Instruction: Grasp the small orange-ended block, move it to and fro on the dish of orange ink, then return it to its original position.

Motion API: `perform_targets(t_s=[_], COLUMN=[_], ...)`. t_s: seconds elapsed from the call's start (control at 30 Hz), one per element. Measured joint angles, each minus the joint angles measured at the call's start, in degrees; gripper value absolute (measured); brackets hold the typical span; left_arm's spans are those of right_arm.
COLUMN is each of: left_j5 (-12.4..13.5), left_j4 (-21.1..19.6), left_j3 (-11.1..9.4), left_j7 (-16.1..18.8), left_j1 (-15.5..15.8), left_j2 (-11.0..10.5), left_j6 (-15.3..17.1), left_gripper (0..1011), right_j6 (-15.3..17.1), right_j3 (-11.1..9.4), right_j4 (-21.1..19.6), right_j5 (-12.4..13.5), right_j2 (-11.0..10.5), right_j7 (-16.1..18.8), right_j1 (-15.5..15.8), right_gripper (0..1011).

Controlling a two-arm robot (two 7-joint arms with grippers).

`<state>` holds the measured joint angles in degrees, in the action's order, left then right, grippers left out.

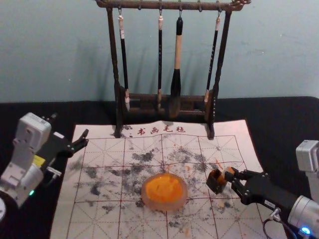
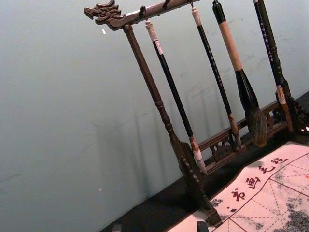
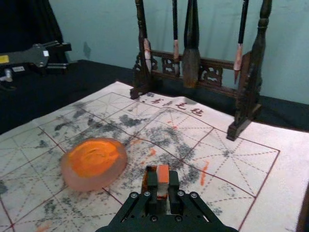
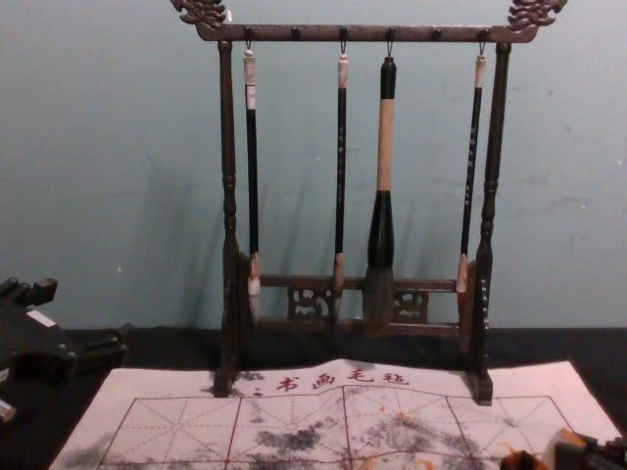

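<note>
Mat [image 1: 238, 130] lettered "书画毛毡" beyond right gripper [image 1: 232, 175]; its jaws clamped on orange-ended block [image 3: 163, 175]. Ink dish [image 1: 164, 204] left of them. Left gripper [image 1: 70, 126] idle, jaws apart.

Lit softly and rather dimly across the pale wall [image 4: 108, 147]. Marked there, left of the brush rack [image 4: 372, 33] and behind the hanging brushes [image 4: 383, 147], with faint, soft-edged shadows, suggesting light from the right. Brightest on the paper mat [image 3: 285, 145], nearly white along its right side; fairly bright, too, on the orange ink [image 3: 94, 157]. Sunk almost to black over the dark cloth [image 1: 284, 119]. Dotted with small glows: green on the left arm [image 1: 25, 174], stronger and blue on the right arm [image 1: 304, 214].
</note>
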<state>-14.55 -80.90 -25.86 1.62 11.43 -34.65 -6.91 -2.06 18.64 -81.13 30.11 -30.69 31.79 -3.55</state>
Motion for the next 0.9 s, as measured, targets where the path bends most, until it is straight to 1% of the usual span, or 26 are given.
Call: perform_targets(t_s=[0.13, 0.33, 0.9], left_j5=[0.0, 0.0, 0.0], left_j4=[0.0, 0.0, 0.0], left_j3=[0.0, 0.0, 0.0], left_j7=[0.0, 0.0, 0.0], left_j1=[0.0, 0.0, 0.0], left_j2=[0.0, 0.0, 0.0], left_j6=[0.0, 0.0, 0.0], left_gripper=[1001, 1001, 1001], right_j6=[0.2, 0.2, -0.4], right_j3=[0.1, 0.2, 0.2], right_j4=[0.0, -0.3, -1.4], right_j5=[1.2, 2.3, 3.1], right_j2=[-0.1, -0.4, -1.3], right_j7=[1.0, 1.5, 1.0], right_j1=[-0.2, -0.5, -0.7], right_gripper=[110, 110, 110])
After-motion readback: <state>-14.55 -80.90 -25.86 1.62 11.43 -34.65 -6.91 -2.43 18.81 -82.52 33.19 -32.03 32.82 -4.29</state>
